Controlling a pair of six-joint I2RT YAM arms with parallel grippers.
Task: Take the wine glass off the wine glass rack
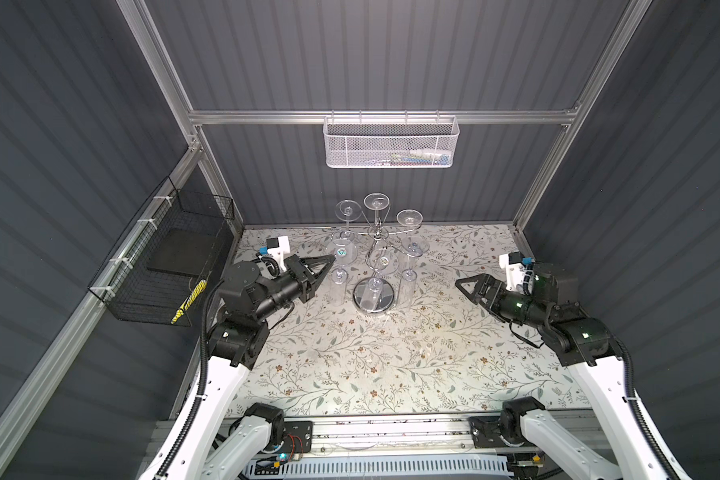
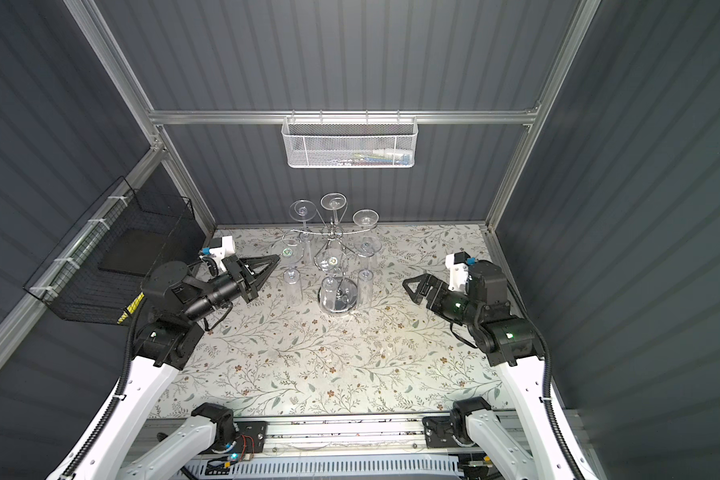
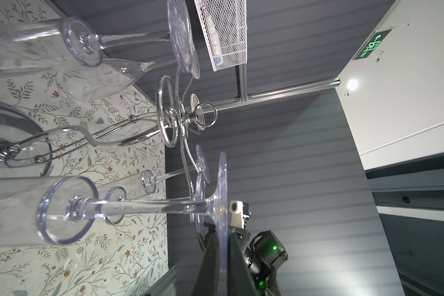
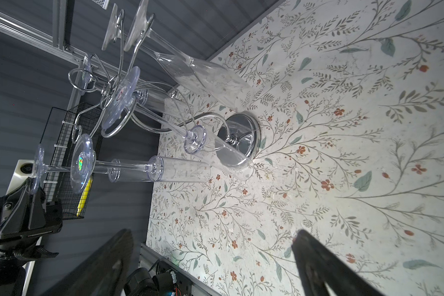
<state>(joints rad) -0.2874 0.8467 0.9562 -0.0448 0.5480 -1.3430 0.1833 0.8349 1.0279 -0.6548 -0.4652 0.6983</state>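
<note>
White mesh basket (image 1: 391,143) on rail (image 1: 267,117) at 12 o'clock (small items (image 1: 418,156) inside); black wire basket (image 1: 150,305) at 9 o'clock; floral tabletop (image 1: 371,361) centre.

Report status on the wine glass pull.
Left tool shut on wine glass foot; glass off wine glass rack. Right tool open, standing off. Neighbouring glass hangs close beside.
</note>
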